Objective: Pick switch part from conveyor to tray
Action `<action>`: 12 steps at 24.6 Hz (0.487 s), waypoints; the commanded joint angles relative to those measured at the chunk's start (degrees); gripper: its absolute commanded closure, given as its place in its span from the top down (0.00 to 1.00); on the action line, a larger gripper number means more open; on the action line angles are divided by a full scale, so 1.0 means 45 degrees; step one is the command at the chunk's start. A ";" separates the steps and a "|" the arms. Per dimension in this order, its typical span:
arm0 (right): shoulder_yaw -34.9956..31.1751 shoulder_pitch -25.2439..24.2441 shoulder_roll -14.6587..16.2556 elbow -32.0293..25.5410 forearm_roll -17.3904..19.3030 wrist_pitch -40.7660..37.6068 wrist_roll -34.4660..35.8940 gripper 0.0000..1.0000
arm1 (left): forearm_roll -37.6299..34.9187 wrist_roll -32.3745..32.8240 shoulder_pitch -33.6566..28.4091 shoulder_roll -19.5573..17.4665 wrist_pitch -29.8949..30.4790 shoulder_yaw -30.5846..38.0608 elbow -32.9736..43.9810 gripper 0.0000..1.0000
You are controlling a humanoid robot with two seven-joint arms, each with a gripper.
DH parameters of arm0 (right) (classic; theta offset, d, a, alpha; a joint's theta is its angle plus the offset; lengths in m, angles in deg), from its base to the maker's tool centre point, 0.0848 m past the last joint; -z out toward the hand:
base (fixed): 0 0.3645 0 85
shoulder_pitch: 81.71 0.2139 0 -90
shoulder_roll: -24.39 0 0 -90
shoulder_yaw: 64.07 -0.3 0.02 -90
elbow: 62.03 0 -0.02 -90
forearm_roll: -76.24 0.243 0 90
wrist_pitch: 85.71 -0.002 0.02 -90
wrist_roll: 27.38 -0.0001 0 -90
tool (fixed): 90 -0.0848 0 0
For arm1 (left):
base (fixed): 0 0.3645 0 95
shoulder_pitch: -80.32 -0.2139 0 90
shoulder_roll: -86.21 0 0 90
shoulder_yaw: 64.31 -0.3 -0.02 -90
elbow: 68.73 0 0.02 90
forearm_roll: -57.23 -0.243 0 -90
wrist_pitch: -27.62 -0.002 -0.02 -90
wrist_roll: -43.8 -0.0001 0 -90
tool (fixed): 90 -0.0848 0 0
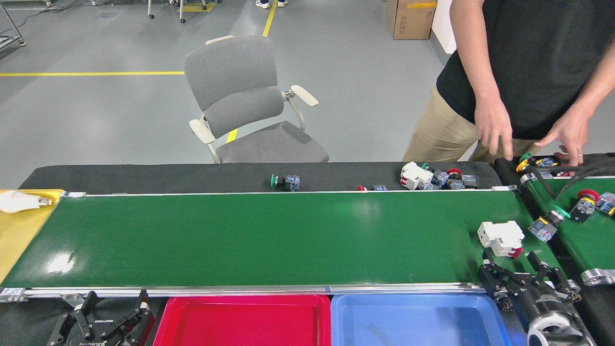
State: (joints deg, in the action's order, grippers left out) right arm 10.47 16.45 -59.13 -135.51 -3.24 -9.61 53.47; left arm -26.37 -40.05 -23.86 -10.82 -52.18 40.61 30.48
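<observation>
Long green conveyor (269,240) across the middle, silver rails front and back, left end cut by the yellow surface (19,230) carrying a white bulb (19,202). Person (523,72) at upper right, head and shoulders out of frame, both arms lowered toward the second, shorter belt (586,230), itself cut off at the right edge. Grey chair (250,105) behind the black counter (144,177). Red tray (245,319) and blue tray (413,319) along the bottom edge, lower parts out of frame.

Right hand (516,266) over the near right corner of the conveyor, fingers spread apart and empty, tips just short of the white switch part (502,237); wrist partly cut off below. Left hand (113,310) low at bottom left beside the red tray, dark against a dark ground; fingers parted, nothing between them.

White switch part lying on the conveyor near its right end, red tab toward the near side. Green-capped push button (547,223) at the gap between belts. Cluster of small parts (435,178) on the counter, too tangled to separate; lone green button (286,182) further left.
</observation>
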 commanded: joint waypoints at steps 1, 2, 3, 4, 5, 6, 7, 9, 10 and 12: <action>0.0271 0.0551 0.0140 0.0372 0.0005 0.0473 -0.0016 0.98 | 0.0042 -0.0118 0.0162 -0.0078 -0.0022 0.0025 0.0043 1.00; 0.0447 0.0863 0.0140 0.0685 0.0005 0.0688 0.0004 0.98 | 0.0042 -0.0118 0.0221 -0.0098 -0.0022 0.0025 -0.0055 1.00; 0.0681 0.1137 0.0160 0.0958 0.0005 0.0942 0.0004 0.97 | 0.0023 -0.0118 0.0260 -0.0098 -0.0022 0.0025 -0.0094 1.00; 0.0993 0.1351 0.0160 0.1134 0.0005 0.1176 0.0004 0.94 | 0.0023 -0.0118 0.0318 -0.0078 -0.0022 0.0025 -0.0153 1.00; 0.1209 0.1410 0.0179 0.1212 0.0005 0.1313 0.0004 0.87 | 0.0023 -0.0118 0.0377 -0.0078 -0.0022 0.0025 -0.0192 1.00; 0.1463 0.1449 0.0199 0.1251 0.0005 0.1391 0.0004 0.76 | 0.0023 -0.0118 0.0435 -0.0098 -0.0022 0.0025 -0.0211 1.00; 0.1717 0.1469 0.0316 0.1251 0.0005 0.1391 0.0023 0.62 | 0.0023 -0.0118 0.0494 -0.0098 -0.0022 0.0025 -0.0231 1.00; 0.1990 0.1449 0.0433 0.1212 0.0045 0.1391 0.0043 0.32 | 0.0042 -0.0118 0.0494 -0.0098 -0.0022 0.0025 -0.0270 1.00; 0.2010 0.1449 0.0433 0.1192 0.0103 0.1352 0.0062 0.20 | 0.0042 -0.0118 0.0514 -0.0098 -0.0022 0.0025 -0.0309 1.00; 0.2010 0.1449 0.0394 0.1056 0.0123 0.1293 0.0062 0.11 | 0.0042 -0.0118 0.0572 -0.0098 -0.0022 0.0025 -0.0406 1.00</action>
State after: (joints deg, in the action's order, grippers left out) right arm 19.68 22.04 -57.84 -129.81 -2.89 -3.81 53.39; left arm -26.36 -40.06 -21.92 -10.82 -52.18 40.60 28.37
